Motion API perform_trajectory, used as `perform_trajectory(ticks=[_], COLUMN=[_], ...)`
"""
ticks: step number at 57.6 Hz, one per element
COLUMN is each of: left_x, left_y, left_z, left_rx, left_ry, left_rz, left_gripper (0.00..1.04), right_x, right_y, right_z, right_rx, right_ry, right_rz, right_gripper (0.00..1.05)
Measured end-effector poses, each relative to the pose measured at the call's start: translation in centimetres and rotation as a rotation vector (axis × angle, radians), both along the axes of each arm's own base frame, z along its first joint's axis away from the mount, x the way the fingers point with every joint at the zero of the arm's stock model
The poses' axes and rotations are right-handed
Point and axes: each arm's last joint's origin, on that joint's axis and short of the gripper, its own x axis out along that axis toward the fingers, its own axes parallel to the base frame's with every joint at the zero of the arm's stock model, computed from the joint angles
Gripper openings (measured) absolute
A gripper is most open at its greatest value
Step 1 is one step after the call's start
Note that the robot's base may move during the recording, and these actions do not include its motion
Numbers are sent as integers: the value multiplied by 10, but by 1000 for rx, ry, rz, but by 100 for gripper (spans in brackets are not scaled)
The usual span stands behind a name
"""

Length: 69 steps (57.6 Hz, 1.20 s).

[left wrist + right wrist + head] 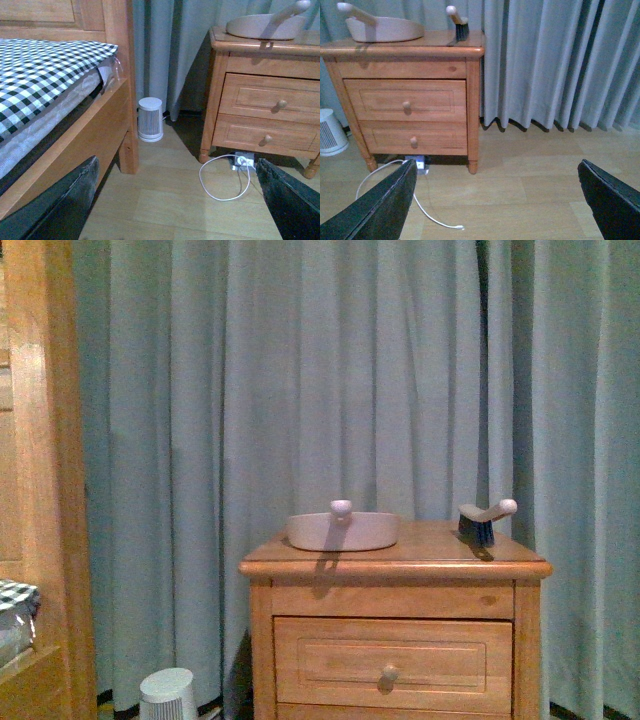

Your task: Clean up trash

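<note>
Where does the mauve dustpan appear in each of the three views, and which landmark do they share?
Front view: the dustpan sits on the nightstand top, left of the brush.
Left wrist view: the dustpan sits on the nightstand, above its drawers; the brush is not visible.
Right wrist view: the dustpan sits on the nightstand top, beside the brush.
Shared landmark: the wooden nightstand with knobbed drawers.

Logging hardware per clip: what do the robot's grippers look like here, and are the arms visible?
Only the wrist views show them. The left gripper and the right gripper each appear as two black, wedge-shaped jaws tapering to blunt tips. No markings or cables show on them. The front view shows neither arm.
</note>
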Motion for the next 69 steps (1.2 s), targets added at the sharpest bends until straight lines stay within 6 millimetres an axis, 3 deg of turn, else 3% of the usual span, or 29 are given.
perform_trajectory(ticks=[69], left_x=[0], left_y=[0], left_z=[0], left_rx=[0], left_ry=[1], left_rz=[0], left_gripper=[97], right_x=[0], right_y=[0], right_z=[0], right_rx=[0], right_ry=[0], right_rz=[0], right_gripper=[97])
